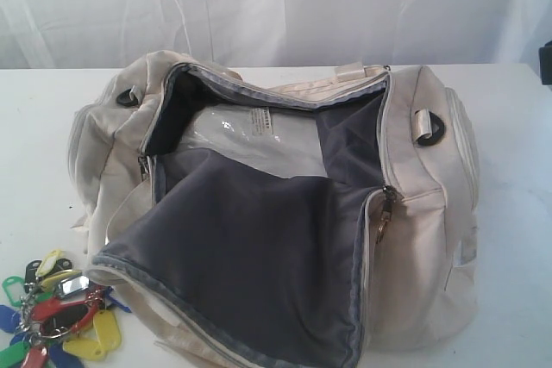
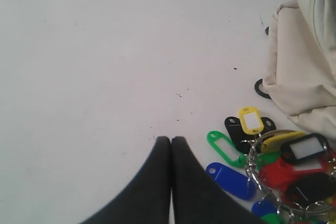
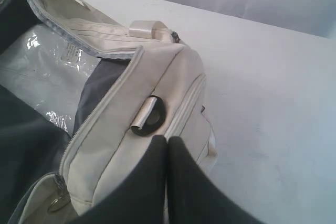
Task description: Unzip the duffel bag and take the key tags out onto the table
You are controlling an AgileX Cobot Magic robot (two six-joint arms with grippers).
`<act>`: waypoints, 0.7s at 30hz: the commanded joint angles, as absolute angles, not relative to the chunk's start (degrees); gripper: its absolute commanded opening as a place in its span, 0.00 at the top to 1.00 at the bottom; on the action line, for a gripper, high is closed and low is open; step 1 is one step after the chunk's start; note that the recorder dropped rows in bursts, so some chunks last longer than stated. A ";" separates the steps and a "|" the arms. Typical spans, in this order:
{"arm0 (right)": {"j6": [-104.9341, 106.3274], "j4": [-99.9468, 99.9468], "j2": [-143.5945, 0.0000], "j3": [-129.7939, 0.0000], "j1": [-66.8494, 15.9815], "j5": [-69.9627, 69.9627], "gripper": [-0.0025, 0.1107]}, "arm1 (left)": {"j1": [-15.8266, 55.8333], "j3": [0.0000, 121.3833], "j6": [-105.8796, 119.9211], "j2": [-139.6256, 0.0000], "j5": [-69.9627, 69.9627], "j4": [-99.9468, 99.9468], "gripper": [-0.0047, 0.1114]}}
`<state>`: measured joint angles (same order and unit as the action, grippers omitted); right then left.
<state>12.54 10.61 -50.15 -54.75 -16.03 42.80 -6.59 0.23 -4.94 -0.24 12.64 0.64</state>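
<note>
The cream duffel bag (image 1: pixel 431 239) lies unzipped on the white table (image 1: pixel 517 127), its grey-lined flap folded toward the front and clear plastic showing inside. The key tags (image 1: pixel 60 316) lie in a bunch on the table at the bag's front left corner, also in the left wrist view as key tags (image 2: pixel 273 166) beside the bag's fabric (image 2: pixel 304 77). My left gripper (image 2: pixel 171 139) is shut and empty, just beside the tags and apart from them. My right gripper (image 3: pixel 167 138) is shut and empty to the right of the bag's end (image 3: pixel 157 93). Only the tip of my right gripper shows in the exterior view, at the right edge.
A black ring with a webbing loop (image 3: pixel 149 115) sits on the bag's end near my right gripper. A metal zipper pull (image 1: pixel 384 213) hangs at the opening's right corner. White curtains (image 1: pixel 276 6) back the table. Bare tabletop (image 2: pixel 105 51) spreads beside the tags.
</note>
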 commanded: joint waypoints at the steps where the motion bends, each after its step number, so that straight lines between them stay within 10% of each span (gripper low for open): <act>1: 12.82 10.69 -50.03 -54.57 -15.97 42.14 0.98 | -3.13 0.00 -5.74 0.00 12.72 0.91 0.96; 21: 12.82 10.69 -50.03 -54.57 -15.97 42.14 0.98 | -1.31 0.00 -7.39 0.00 11.62 2.15 0.96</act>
